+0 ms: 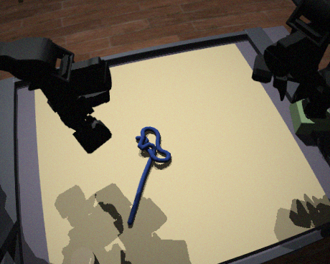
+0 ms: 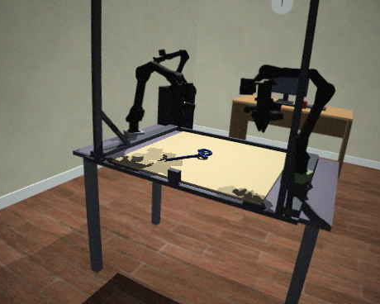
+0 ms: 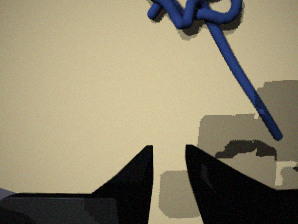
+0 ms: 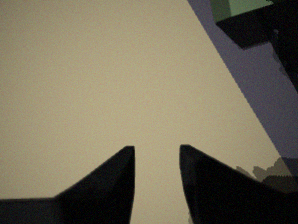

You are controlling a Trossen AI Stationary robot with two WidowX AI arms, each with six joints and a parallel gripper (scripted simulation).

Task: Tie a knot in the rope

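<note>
Here, the blue rope (image 1: 141, 190) (image 2: 182, 157) (image 3: 235, 65) lies beyond the left hand (image 1: 69, 121) (image 2: 188, 108) (image 3: 169, 151), untouched.

Background, exterior view: plain grey-beige walls (image 2: 223, 37), meeting in a corner; white baseboard (image 2: 41, 187) along the foot. Reddish-brown plank floor (image 2: 186, 239) (image 1: 143, 23), pale seams between boards. Dark rectangular patch (image 2: 132, 291) at the lower edge. Wooden desk (image 2: 334, 113) near the wall, bearing a dark monitor (image 2: 287, 87) and a small red object (image 2: 305, 104). Pale round disc (image 2: 282, 4) high on the wall, cut by the frame edge. Dim overall light.
</note>
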